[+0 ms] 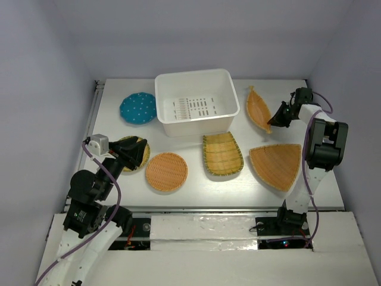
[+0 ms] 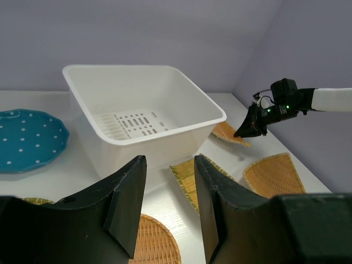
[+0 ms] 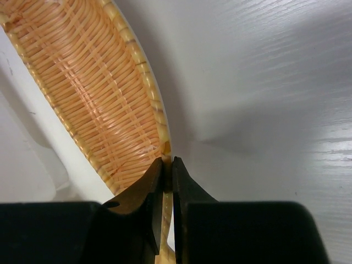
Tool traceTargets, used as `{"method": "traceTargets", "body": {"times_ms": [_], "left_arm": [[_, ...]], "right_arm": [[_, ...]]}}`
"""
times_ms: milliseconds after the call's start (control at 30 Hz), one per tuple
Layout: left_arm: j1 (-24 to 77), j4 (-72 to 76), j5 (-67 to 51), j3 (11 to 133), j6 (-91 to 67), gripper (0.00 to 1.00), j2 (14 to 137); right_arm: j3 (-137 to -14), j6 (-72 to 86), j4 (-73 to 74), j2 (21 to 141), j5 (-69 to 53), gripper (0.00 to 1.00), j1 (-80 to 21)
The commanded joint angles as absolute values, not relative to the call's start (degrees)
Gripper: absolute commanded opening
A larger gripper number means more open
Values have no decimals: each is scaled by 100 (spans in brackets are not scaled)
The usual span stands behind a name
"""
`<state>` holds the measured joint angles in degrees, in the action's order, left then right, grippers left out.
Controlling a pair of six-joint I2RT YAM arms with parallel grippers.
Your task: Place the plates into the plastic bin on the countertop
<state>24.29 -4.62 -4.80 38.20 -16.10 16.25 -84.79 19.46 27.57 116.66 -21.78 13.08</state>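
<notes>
The white plastic bin point(image 1: 221, 119) stands at the back middle of the countertop point(image 1: 196, 190), with no plate in it. My right gripper point(image 1: 275, 119) is shut on the right rim of the boat-shaped bamboo plate point(image 1: 257, 107), which tilts beside the bin; the right wrist view shows the grip point(image 3: 166, 165) on that plate point(image 3: 93, 93). My left gripper point(image 1: 138, 146) is open and empty above a round yellow-green plate point(image 1: 143, 159). Also on the countertop are the teal dotted plate point(image 1: 138, 108), round orange plate point(image 1: 166, 171), scoop-shaped plate point(image 1: 222, 154) and fan-shaped plate point(image 1: 275, 165).
In the left wrist view my open gripper point(image 2: 169, 160) points toward the bin point(image 2: 165, 146), with the teal plate point(image 2: 27, 140) to its left and the scoop plate point(image 2: 184, 176) and fan plate point(image 2: 275, 173) to its right. Grey walls enclose the countertop.
</notes>
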Motion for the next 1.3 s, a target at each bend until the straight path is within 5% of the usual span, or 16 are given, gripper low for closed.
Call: {"method": "traceTargets", "body": {"times_ms": [0,233,633,1267], "left_arm": [[2417,-352,-413,3938,-1538,38,1573],[2417,-334,-413,3946,-1547,38,1626],[2417,-316,-457,3929,-1556,38,1775],[2364,-325,-475,3929,-1564,38,1986]], "right_arm": [[-8070,2170,2024,11199,-2373,0,1336],[-7339,3101,573,9389,-2444,0,1336],[-7724,3497,536,7445,-2899,0,1205],[-9765,3542,905,10115,-2900,0,-1494]]}}
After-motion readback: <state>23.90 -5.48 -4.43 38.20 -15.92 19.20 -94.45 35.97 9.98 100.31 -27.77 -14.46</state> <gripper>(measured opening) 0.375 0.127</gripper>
